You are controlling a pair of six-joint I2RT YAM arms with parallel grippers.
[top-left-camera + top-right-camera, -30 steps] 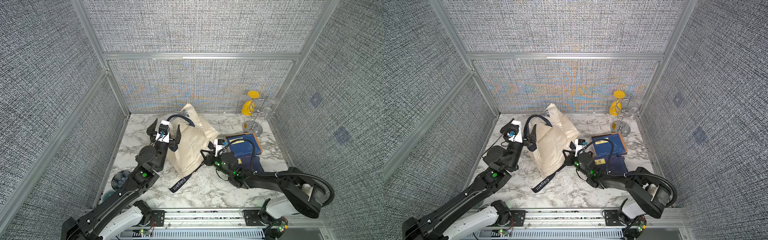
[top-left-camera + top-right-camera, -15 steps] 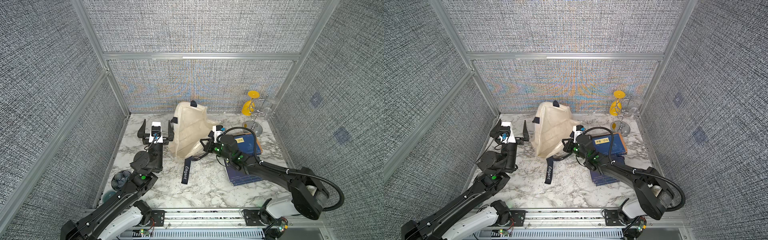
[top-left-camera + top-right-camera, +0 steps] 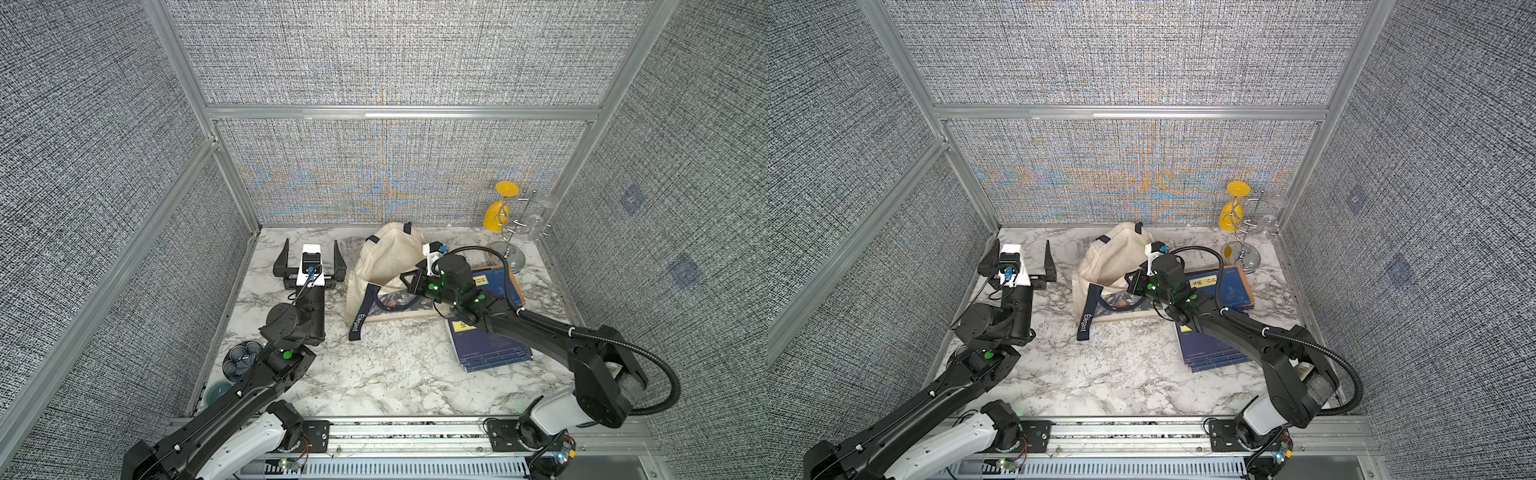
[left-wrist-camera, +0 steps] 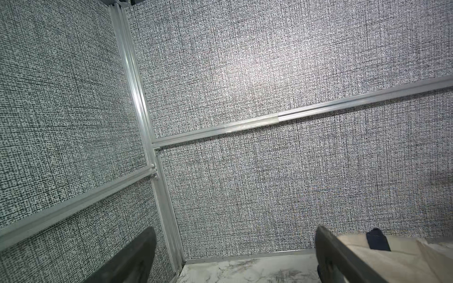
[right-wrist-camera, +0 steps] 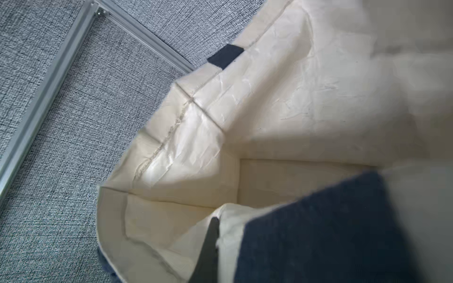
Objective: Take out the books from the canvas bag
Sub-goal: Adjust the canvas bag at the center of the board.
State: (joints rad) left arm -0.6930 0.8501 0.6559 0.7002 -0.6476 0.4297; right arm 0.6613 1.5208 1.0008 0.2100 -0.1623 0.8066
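Note:
The cream canvas bag (image 3: 384, 266) (image 3: 1113, 259) lies slumped at the back middle, its floral panel (image 3: 395, 301) and navy "Elegant" strap (image 3: 359, 322) toward the front. My right gripper (image 3: 409, 279) (image 3: 1133, 283) (image 5: 218, 245) is shut on the bag's rim beside a navy handle (image 5: 318, 232); the right wrist view shows cream lining inside. Navy books lie outside the bag: one with a tan edge (image 3: 496, 284) (image 3: 1223, 286) partly under my right arm, and a small stack (image 3: 492, 351) (image 3: 1212, 353) nearer the front. My left gripper (image 3: 311, 248) (image 3: 1021, 249) (image 4: 232, 254) stands open and empty, left of the bag.
A metal glass rack (image 3: 515, 232) with a yellow glass (image 3: 500, 212) stands at the back right corner. Dark round cups (image 3: 241, 359) and a teal bowl (image 3: 218, 392) sit by the left wall. Fabric walls enclose the marble table (image 3: 395, 374) on three sides.
My left gripper has drawn away from the bag to the left. My right gripper has pulled the bag's rim back and up, and the bag has turned, showing its floral panel.

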